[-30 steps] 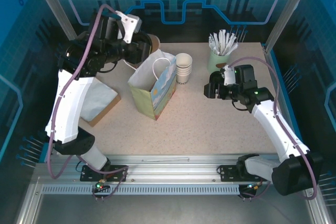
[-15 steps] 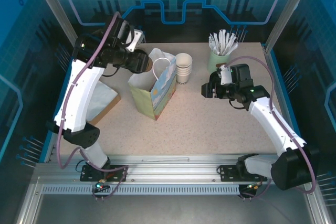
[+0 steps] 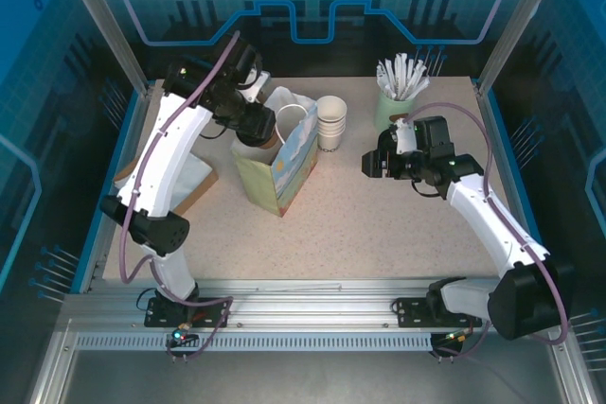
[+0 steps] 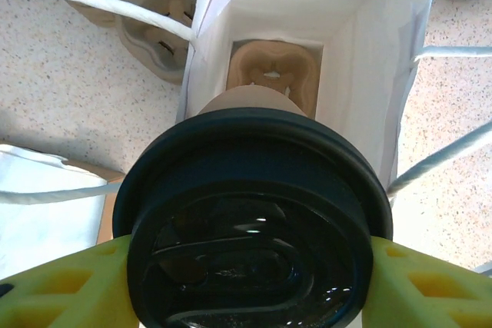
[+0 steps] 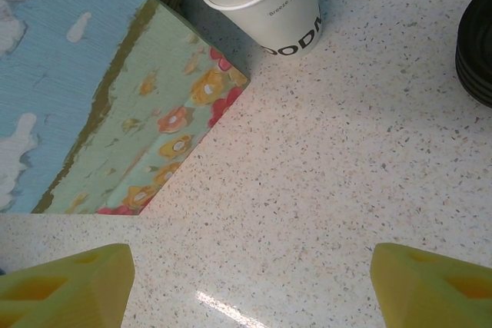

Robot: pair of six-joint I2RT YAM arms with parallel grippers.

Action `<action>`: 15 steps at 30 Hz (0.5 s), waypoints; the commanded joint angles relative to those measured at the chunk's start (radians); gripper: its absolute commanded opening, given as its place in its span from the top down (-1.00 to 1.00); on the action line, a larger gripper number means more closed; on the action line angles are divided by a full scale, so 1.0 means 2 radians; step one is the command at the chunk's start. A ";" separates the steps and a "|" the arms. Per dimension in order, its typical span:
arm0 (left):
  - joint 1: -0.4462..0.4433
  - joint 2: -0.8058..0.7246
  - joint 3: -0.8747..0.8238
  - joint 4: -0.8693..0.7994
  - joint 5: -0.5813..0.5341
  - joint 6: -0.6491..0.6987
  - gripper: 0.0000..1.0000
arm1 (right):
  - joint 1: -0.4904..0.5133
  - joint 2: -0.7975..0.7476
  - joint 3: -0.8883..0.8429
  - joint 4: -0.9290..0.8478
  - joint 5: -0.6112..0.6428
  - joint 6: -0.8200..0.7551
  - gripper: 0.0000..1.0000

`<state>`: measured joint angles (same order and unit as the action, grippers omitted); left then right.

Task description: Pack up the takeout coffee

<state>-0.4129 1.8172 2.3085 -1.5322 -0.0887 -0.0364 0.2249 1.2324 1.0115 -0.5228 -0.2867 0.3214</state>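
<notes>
Right gripper point(image 5: 246, 286) spread, nothing between fingers, over speckled table point(image 5: 346, 151). Left gripper point(image 4: 246, 289) pinching takeout coffee point(image 4: 254, 220) at sides near lid rim, above open paper bag point(image 4: 369, 59). Judged thin-walled, crushable; glossy black lid slick, could pop. Grip brown cup body gently, keep upright. Moulded pulp carrier point(image 4: 274, 74) on bag floor.

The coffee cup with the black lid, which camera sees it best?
The left wrist view: the coffee cup looms large, clamped in the left gripper above the bag. In the top external view it is a brown sliver at the bag's mouth.
</notes>
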 commanded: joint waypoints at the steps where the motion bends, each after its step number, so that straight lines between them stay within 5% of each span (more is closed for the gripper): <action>1: 0.004 0.007 -0.007 -0.018 0.013 -0.013 0.19 | 0.008 0.004 -0.003 0.008 -0.010 -0.006 -0.64; 15: 0.007 0.021 -0.044 0.004 0.035 -0.002 0.20 | 0.007 -0.001 -0.014 0.009 -0.006 -0.008 -0.65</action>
<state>-0.4095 1.8393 2.2326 -1.5311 -0.0578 -0.0498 0.2249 1.2350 0.9962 -0.5079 -0.2916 0.3172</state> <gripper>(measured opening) 0.633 0.821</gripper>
